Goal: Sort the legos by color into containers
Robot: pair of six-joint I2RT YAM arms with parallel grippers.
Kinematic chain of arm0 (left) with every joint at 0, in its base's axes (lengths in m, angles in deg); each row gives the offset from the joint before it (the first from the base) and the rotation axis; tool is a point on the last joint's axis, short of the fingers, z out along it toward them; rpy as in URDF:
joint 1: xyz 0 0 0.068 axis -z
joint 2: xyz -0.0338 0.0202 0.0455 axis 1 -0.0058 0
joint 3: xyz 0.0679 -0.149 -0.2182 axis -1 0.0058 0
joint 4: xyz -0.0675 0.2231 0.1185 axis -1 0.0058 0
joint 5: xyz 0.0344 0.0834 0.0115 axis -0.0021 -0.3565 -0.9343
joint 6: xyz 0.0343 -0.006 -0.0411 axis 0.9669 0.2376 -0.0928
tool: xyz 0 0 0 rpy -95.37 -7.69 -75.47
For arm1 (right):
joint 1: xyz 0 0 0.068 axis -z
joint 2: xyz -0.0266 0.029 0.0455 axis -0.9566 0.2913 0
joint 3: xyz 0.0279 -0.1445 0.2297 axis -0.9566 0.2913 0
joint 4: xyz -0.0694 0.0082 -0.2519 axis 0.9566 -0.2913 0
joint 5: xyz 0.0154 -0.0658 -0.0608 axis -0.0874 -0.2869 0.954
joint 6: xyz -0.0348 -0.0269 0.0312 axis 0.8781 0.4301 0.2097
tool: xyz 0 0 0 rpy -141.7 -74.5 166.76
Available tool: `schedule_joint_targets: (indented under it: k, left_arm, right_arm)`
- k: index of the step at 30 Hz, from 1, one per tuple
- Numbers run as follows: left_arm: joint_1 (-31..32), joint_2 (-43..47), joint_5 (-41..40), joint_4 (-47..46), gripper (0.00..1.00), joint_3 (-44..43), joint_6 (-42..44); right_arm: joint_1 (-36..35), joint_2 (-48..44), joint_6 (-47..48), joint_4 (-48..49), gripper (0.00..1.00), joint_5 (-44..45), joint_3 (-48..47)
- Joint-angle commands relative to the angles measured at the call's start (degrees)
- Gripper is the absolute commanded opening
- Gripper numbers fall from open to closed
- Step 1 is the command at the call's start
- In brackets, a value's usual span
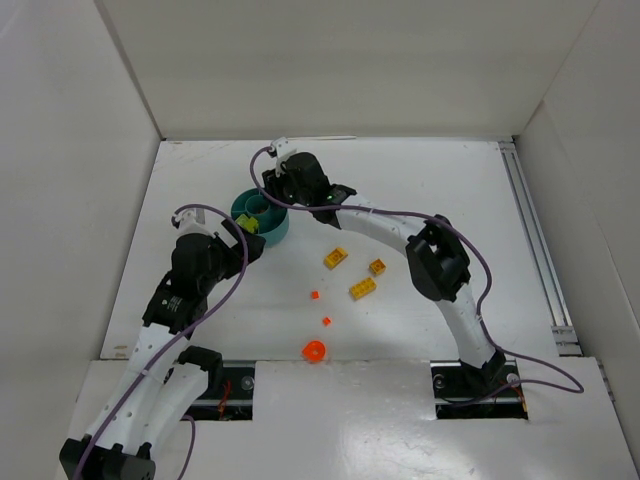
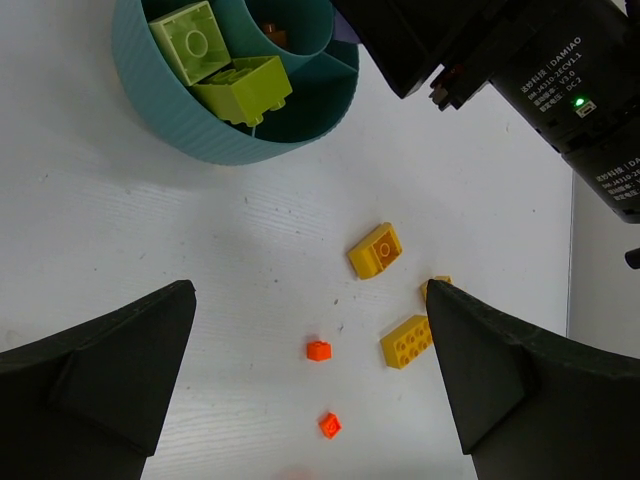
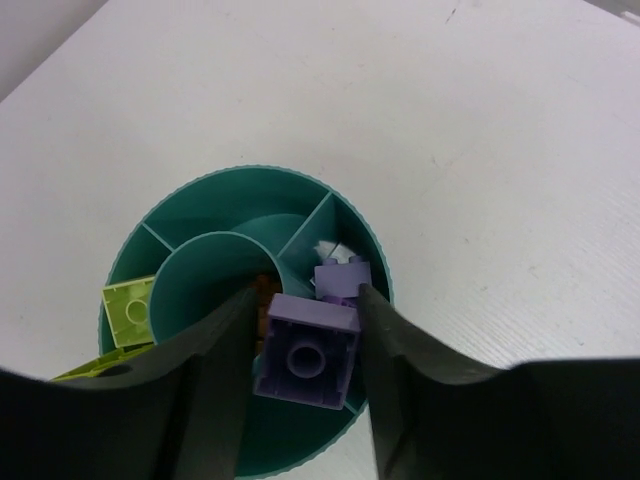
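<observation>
The teal dish (image 2: 190,130) is moulded in ribbed plastic; legos (image 2: 378,250) are finished smooth, the table (image 2: 130,250) matt.

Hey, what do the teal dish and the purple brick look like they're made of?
The teal dish is probably moulded plastic with a matte finish: its outer wall has fine vertical ribs and the dividers are thin and even. The purple brick looks like hard plastic, smooth with a soft sheen, going by its crisp edges and round stud.
</observation>
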Motion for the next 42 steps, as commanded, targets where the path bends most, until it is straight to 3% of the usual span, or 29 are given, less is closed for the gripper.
schedule_joint_targets:
  k: [1,10,18,21,24,26,29,33,37,38,42]
  left_arm:
    - [0.31,0.87,0.94,-2.14,1.0,-1.51,0.98]
    - [0.31,0.87,1.47,-1.09,1.0,-2.57,1.51]
    - [0.31,-0.53,3.14,-0.04,1.0,-3.71,2.03]
    - [0.84,-1.67,5.77,-0.03,1.0,-3.71,3.26]
    - [1.63,-2.9,8.76,-1.34,1.0,-3.19,3.88]
    - [2.51,-3.43,10.34,-1.96,1.0,-2.48,4.49]
    - [6.28,-3.44,10.35,-1.97,1.0,-0.64,4.49]
    - [16.2,-4.67,7.2,-2.49,1.0,2.43,1.69]
    - [32.78,-8.61,-2.89,-1.97,0.91,4.99,-5.16]
    - [35.27,-9.15,-3.97,-1.45,0.91,6.03,-6.65]
    - [41.35,-8.1,-3.63,-3.37,0.73,9.73,-13.42]
  right_arm:
    - [0.05,-2.84,-0.56,4.57,0.53,-1.0,1.25]
    - [0.05,-6.26,-1.08,5.8,0.6,-1.62,4.68]
    - [0.67,-18.2,2.08,6.86,0.68,1.02,11.97]
    - [0.67,-23.3,3.22,6.86,0.68,1.89,18.46]
    - [0.67,-33.57,4.97,6.86,0.75,5.32,30.14]
    - [0.67,-43.5,5.6,6.86,0.87,7.51,41.6]
    - [0.67,-58.84,5.6,6.86,1.0,11.82,57.6]
    - [0.67,-76.47,4.45,0.11,1.0,13.85,70.04]
    - [0.67,-86.33,4.45,-7.63,1.0,13.24,75.86]
    - [0.67,-87.38,4.45,-9.82,1.0,12.72,76.48]
    - [0.14,-89.42,3.93,-12.48,0.98,10.69,77.62]
